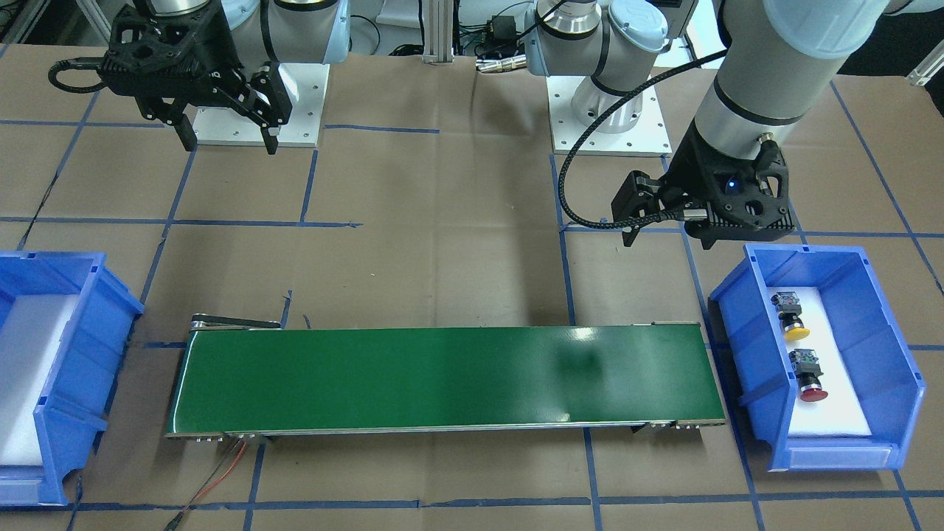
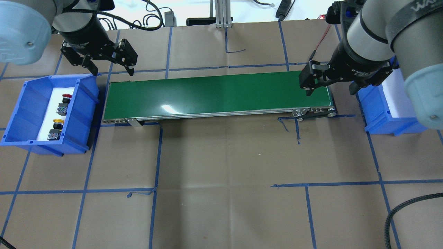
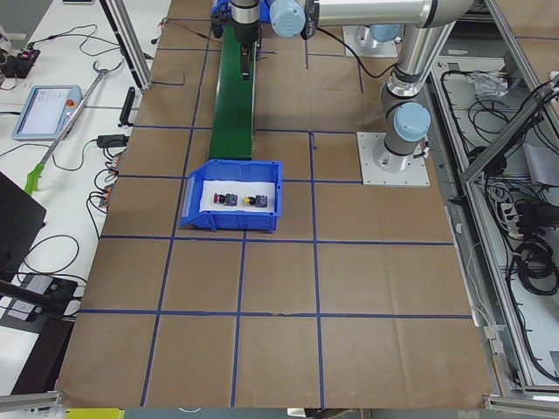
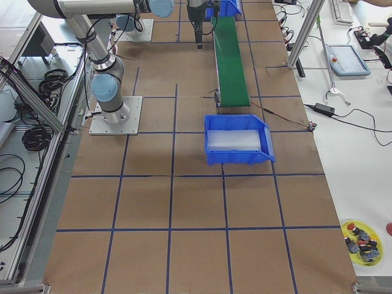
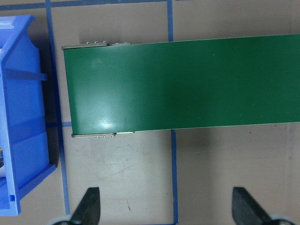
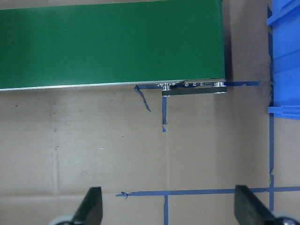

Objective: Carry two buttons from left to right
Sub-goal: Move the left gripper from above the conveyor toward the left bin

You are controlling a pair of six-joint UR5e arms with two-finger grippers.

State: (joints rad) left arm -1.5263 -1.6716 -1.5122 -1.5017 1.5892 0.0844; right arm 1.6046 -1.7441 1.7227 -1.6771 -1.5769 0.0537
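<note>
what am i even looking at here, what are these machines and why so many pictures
Two robot arms stand at a paper-covered table, each ending in a two-finger gripper. The six pictures show one moment: one camera behind the robot, one facing it, one at each table end, one on each wrist. On the table lie a green conveyor belt and a blue bin at each end. The left bin holds a red button and a yellow button; the right bin has white padding inside. The left gripper and right gripper hover open, holding nothing.
</note>
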